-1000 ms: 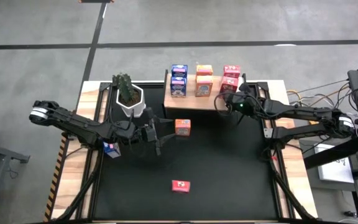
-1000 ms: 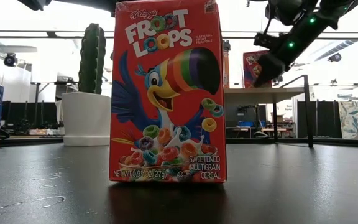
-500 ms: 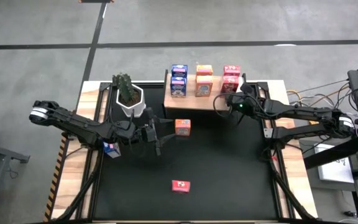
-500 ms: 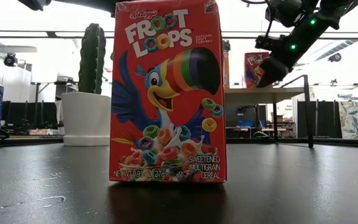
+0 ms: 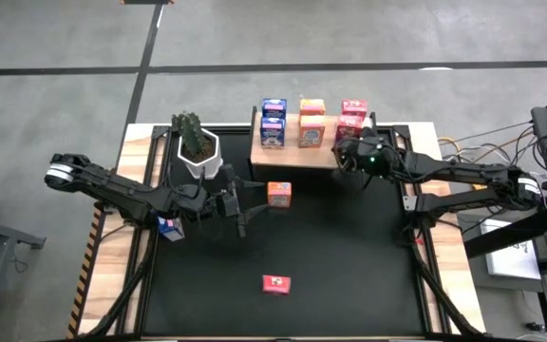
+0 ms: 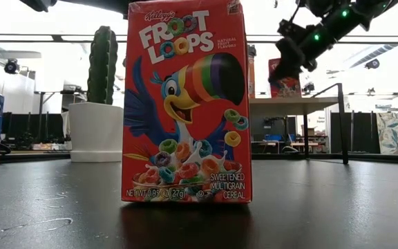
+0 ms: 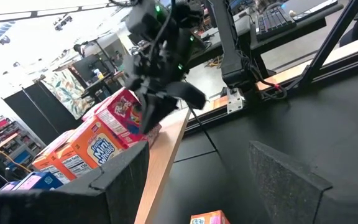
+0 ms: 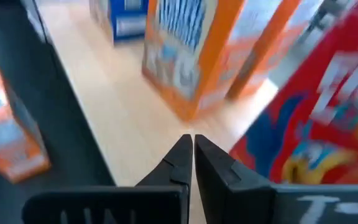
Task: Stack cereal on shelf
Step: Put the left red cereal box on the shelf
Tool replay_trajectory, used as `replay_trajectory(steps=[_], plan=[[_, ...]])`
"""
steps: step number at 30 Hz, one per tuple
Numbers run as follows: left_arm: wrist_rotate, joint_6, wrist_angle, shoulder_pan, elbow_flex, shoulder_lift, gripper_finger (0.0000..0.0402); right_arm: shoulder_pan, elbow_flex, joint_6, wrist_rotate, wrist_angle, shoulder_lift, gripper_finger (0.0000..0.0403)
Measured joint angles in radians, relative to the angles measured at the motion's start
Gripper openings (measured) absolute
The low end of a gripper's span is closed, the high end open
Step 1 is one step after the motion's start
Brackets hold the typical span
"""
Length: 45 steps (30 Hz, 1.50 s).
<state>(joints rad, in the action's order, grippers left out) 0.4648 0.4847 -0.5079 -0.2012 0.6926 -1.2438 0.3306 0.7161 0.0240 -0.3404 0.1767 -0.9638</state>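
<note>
Right end effector (image 5: 342, 155) shut, empty, just beside red cereal boxes (image 5: 352, 118) at shelf (image 5: 292, 152) front edge.

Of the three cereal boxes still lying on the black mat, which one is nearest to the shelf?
The orange box, just in front of the shelf. The red box is much farther away, and the blue box sits under the left arm.

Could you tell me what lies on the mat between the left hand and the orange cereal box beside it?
Nothing: in the high view only bare black mat separates the left hand from the orange cereal box.
</note>
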Motion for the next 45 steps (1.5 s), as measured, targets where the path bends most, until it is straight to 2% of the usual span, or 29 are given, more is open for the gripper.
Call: replay_trajectory(steps=[8, 14, 20, 45], plan=[[0.0, 0.0, 0.006, 0.0, 0.0, 0.0, 0.0256, 0.0, 0.048, -0.038, -0.031, -0.044, 0.001, 0.0009], [0.0, 0.0, 0.019, 0.0, 0.0, 0.0, 0.0256, 0.001, 0.049, -0.014, -0.058, 0.033, 0.001, 0.0009], [0.0, 0.0, 0.026, 0.0, 0.0, 0.0, 0.0256, 0.001, 0.049, -0.017, -0.19, 0.163, 0.001, 0.0009], [0.0, -0.004, 0.033, 0.0, 0.0, 0.0, 0.0256, 0.001, 0.047, -0.053, -0.211, 0.429, -0.001, 0.0009]])
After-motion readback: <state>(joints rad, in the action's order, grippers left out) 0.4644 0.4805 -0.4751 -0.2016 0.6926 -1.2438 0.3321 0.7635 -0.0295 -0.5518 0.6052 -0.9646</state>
